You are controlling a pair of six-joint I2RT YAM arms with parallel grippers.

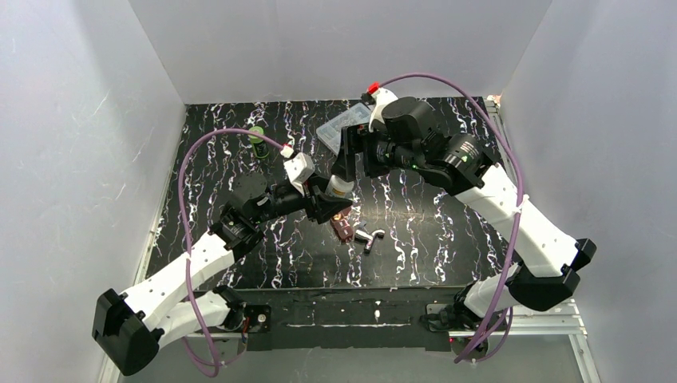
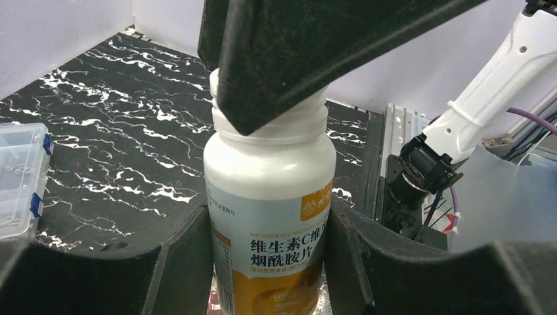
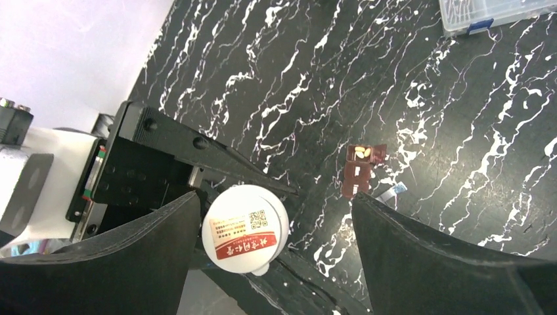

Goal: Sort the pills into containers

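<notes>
My left gripper [image 1: 334,201] is shut on a white pill bottle [image 2: 269,190] with a white, blue and orange label and holds it upright over the table's middle. Its white cap [image 3: 245,228] carries a red sticker. My right gripper [image 1: 349,163] is open directly above the bottle, straddling the cap, which sits close to its left finger [image 3: 131,256]; one of its fingers [image 2: 282,59] covers the cap in the left wrist view. The container, a small dark red-brown case [image 1: 343,230], lies flat just in front of the bottle; pale pills show in one end of it [image 3: 363,172].
A shiny silver metal piece [image 1: 369,238] lies right of the case. A clear compartment box [image 1: 343,126] sits at the back, also in the right wrist view [image 3: 489,13] and left wrist view [image 2: 20,177]. A green object [image 1: 257,134] stands back left. White walls enclose the table.
</notes>
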